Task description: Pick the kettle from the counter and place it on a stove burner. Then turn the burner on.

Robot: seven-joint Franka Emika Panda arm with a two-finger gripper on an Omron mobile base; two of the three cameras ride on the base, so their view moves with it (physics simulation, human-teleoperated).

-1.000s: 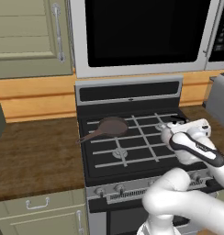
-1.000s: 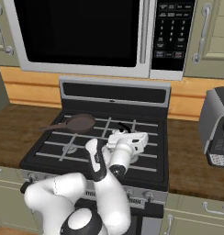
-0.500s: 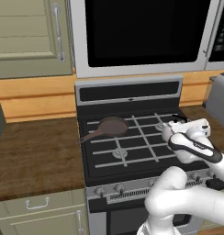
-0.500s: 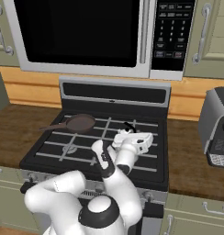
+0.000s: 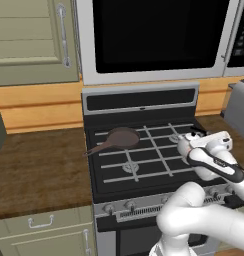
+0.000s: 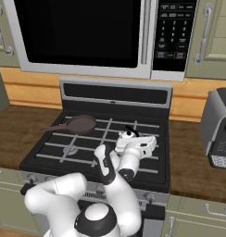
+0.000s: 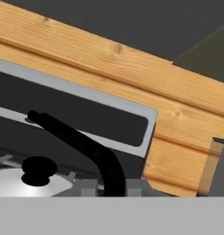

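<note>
Kettle, left base view: mostly hidden behind the white hand (image 5: 210,150); sat over the right side of the cooktop (image 5: 144,155), above the grates, a bit of white body, lid, black knob and dark handle peeking out at the hand's far edge.
Frying pan, left base view: brown frying pan (image 5: 121,137) lay on the rear left burner, handle pointing left toward the counter (image 5: 36,170).
Front left burner, left base view: silver stove burner (image 5: 129,167) sat bare under the grate bars.
Kettle, right base view: small white kettle (image 6: 128,136) showed just past the hand, dark handle arched over it, above the right half of the cooktop; touching the grate or lifted, could not tell.
Gripper, right base view: gripper (image 6: 133,141) pressed up against the kettle; finger gap hidden, so how wide it stood could not be told.
Surroundings, right base view: microwave (image 6: 87,34) hung above the range; grey coffee machine stood on the right counter.
Kettle, hand view: white lid with black knob (image 7: 37,170) lay at the bottom left, thick black handle (image 7: 86,149) curving up across it.
Backdrop, hand view: range back panel and orange wood backsplash (image 7: 178,108) ran tilted behind.
</note>
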